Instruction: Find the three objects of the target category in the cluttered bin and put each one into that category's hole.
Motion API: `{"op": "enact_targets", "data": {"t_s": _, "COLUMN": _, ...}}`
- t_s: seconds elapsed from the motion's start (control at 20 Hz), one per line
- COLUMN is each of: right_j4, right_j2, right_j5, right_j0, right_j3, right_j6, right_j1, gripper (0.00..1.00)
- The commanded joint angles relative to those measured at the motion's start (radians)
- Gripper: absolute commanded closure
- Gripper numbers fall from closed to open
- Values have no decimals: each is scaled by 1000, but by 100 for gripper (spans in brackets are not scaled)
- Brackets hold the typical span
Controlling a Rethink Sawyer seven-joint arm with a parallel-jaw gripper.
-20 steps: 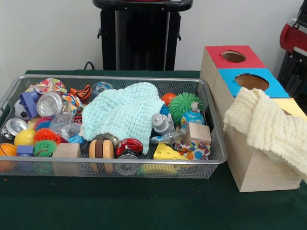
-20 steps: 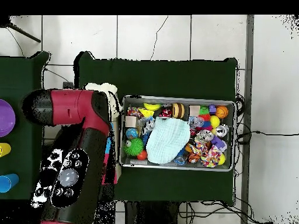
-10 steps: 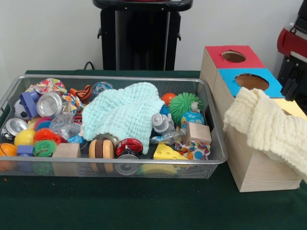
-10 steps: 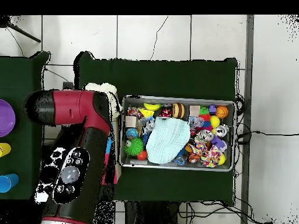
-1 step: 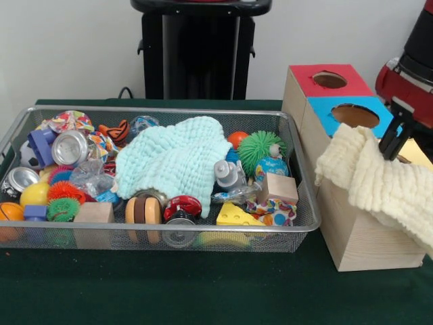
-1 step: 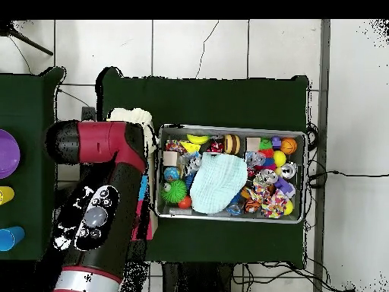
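- Arm (image 5: 414, 71) now further into the front view at the right edge than half a second ago; red and black housing hangs above the wooden box (image 5: 355, 237).
- Gripper (image 5: 394, 139) now down at the cream cloth (image 5: 379, 179), dark fingers at the cloth's upper edge beside the yellow panel (image 5: 414, 150), closed; cannot tell whether holding anything.
- Seen from overhead, arm's red elbow shifted slightly towards the bin (image 6: 306, 179) since the earlier frame; box almost wholly hidden beneath it.
- Bin contents unchanged in both views.
- Cream cloth draped over the box's near right corner, hanging down its front face, thick and waffle-textured, covering most of the yellow panel.
- Red panel (image 5: 318, 88) and blue panel (image 5: 389, 125) uncovered, each with a round hole showing.
- Bin: wire mesh tray on green table cover (image 5: 169, 288), just left of the box.
- Mint cloth (image 5: 172, 159) spread over the bin's middle, crumpled, lying across several toys.
- Visible around it: green spiky ball (image 5: 260, 147), yellow cheese wedge (image 5: 233, 215), two wooden blocks (image 5: 277, 187) (image 5: 93, 213), metal tins (image 5: 70, 147), orange ball (image 5: 9, 212).
- Target category not identifiable from the views.
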Motion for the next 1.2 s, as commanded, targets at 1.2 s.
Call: {"op": "enact_targets", "data": {"t_s": 1.2, "right_j4": 191, "right_j2": 39, "right_j5": -167, "right_j0": 137, "right_j3": 80, "right_j6": 398, "right_j1": 195, "gripper": 100}}
